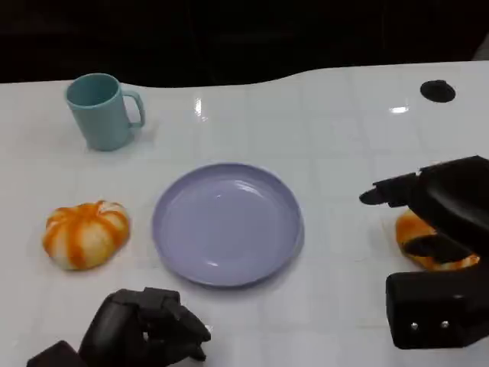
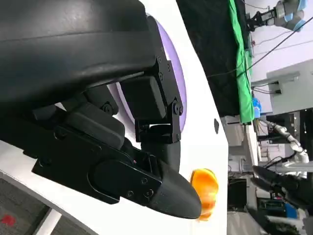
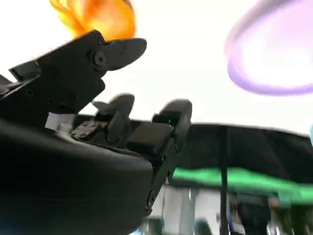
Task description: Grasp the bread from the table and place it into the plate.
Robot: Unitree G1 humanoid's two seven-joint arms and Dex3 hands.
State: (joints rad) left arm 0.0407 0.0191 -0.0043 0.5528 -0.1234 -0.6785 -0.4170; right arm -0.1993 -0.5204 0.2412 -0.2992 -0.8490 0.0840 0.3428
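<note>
Two orange-glazed pieces of bread lie on the glossy white table [image 1: 336, 115], one on each side of the plate [image 1: 227, 223]. That plate is round, shallow and pale lavender, smooth with a soft sheen along its raised rim, and nothing lies in it. Well to its left sits a domed, ribbed bun [image 1: 85, 233], pumpkin-shaped, streaked orange and cream. The bread [image 1: 428, 243] to the plate's right is rounded and golden orange, largely covered by the right hand [image 1: 439, 210], whose matte black fingers [image 1: 386, 191] arch above and around it. They are spread apart; whether they touch the crust cannot be told. In the right wrist view the bread shows as a blurred orange lump just beyond one blunt fingertip. The left hand [image 1: 145, 325] rests low near the table's near edge, its angular black fingers curled inward with nothing in them. A teal mug [image 1: 100, 111] with a loop handle stands upright at the far left.
</note>
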